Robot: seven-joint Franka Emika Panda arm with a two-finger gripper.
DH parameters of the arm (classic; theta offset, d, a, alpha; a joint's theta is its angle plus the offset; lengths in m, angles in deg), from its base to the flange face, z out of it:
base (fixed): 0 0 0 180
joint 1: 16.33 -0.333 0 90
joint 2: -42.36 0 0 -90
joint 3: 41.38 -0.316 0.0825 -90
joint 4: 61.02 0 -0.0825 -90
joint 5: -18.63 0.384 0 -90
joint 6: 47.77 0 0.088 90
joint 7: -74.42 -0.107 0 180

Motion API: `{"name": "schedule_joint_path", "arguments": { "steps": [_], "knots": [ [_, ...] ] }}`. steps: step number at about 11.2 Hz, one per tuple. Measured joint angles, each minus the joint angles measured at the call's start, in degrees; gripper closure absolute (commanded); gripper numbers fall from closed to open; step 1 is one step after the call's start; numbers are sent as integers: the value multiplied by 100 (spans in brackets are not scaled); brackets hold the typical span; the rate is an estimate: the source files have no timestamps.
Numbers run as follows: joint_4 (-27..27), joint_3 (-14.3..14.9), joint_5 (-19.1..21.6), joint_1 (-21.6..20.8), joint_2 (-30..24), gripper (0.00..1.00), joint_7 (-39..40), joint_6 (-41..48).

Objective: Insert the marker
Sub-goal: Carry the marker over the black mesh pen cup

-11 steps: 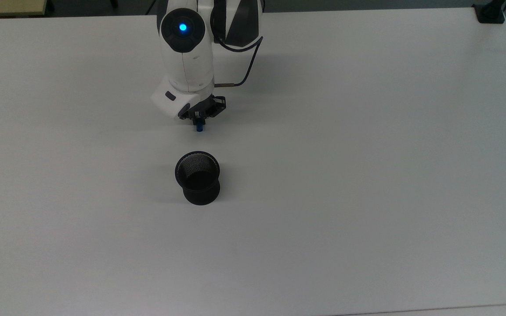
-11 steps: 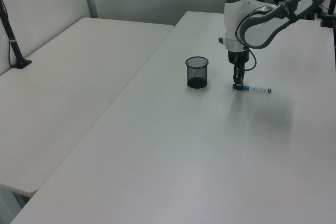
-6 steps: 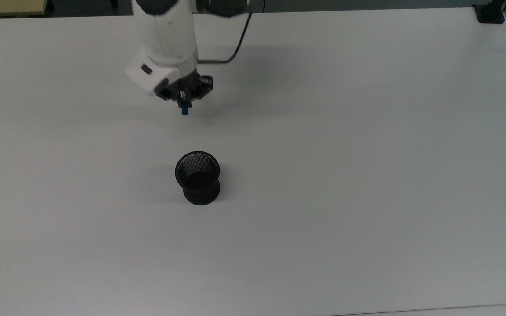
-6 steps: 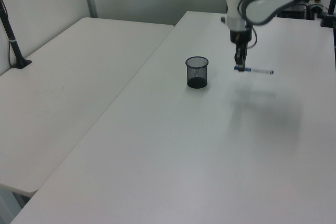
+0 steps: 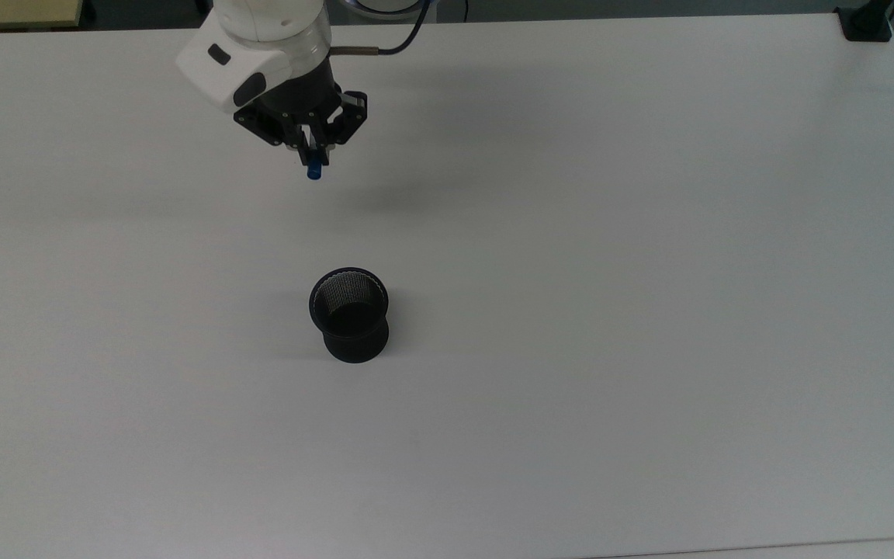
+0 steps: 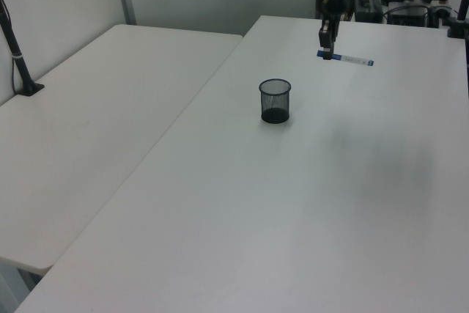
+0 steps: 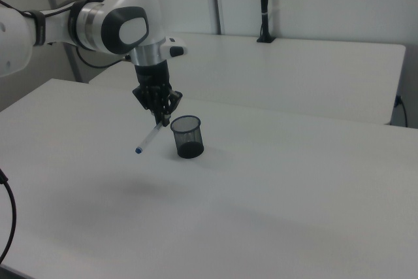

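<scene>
White and bare, the worktop (image 5: 649, 310) carries a black mesh cup (image 5: 349, 314) that stands upright with its mouth open. In the top view the cup sits a little left of the middle of the worktop; in the left view (image 6: 275, 100) it stands near the far half of the surface, and in the right view (image 7: 187, 136) it is close to the centre of the picture.

Above the worktop hangs the robot arm (image 7: 111, 21), white with dark joint covers. Its jaws (image 5: 312, 147) point downward and are closed on the marker (image 6: 346, 58), gripping it near the blue cap end. The marker lies roughly level in the left view, its white barrel running from the jaws toward the left view's right and ending in a small blue tail. In the right view the marker (image 7: 150, 138) slants down from the jaws (image 7: 163, 119) toward the right view's left, its blue tip lowest. In the top view the blue cap end (image 5: 313, 171) pokes out just below the fingers.

The marker is clear of the worktop, held in the air, and it is outside the cup. In the top view the jaws sit well above the cup in the picture and slightly to the top view's left of it. In the right view the held marker appears just beside the cup, on the right view's left, though how near they truly are cannot be told.

A faint shadow lies on the worktop beneath the arm. A black cable (image 5: 408, 35) loops from the wrist.
</scene>
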Motion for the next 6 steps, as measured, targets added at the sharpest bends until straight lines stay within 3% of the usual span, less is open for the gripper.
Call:
{"name": "schedule_joint_path", "arguments": {
  "steps": [3,6],
  "knots": [
    [778,22,134,3,674,100,-473,-1024],
    [982,48,149,-46,1161,100,-1123,-2620]
  ]
}}
